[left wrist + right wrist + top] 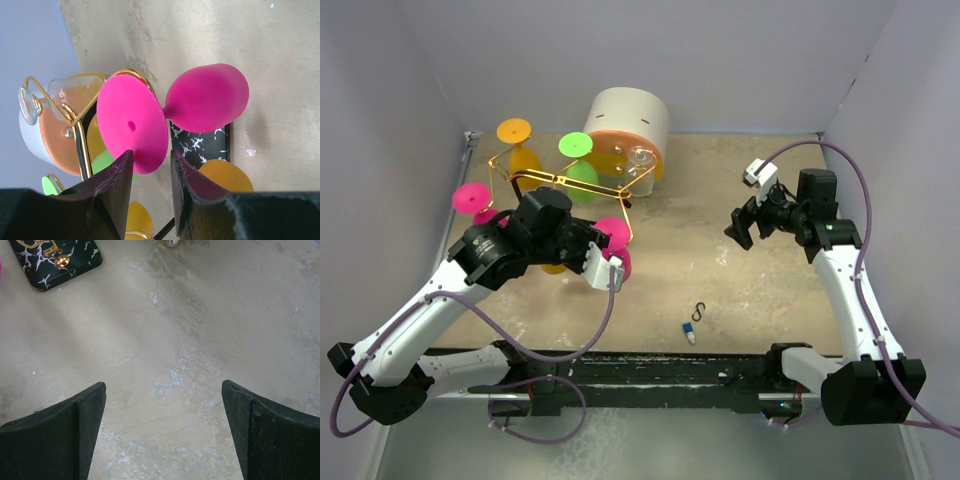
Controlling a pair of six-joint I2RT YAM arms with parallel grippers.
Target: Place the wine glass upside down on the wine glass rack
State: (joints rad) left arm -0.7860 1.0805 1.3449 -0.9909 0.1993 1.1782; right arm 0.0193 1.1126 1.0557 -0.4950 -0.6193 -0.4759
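Note:
The gold wire wine glass rack (558,182) stands on its black marble-veined base (200,147) at the back left. A pink wine glass (615,240) hangs upside down on the rack's near right arm, its foot (131,125) facing the left wrist camera and its bowl (207,99) over the base. My left gripper (608,264) is open; in the left wrist view the foot's lower edge sits just beyond its spread fingertips (151,156), with nothing gripped. Orange (515,132), green (576,146), a second pink (471,197) and a clear glass (640,160) also hang there. My right gripper (744,226) is open and empty (162,385).
A round cream drawer box (628,122) stands behind the rack. A small black hook (699,311) and a small white and blue piece (690,333) lie near the front middle. A corner of the rack's base shows in the right wrist view (55,262). Walls close in on both sides.

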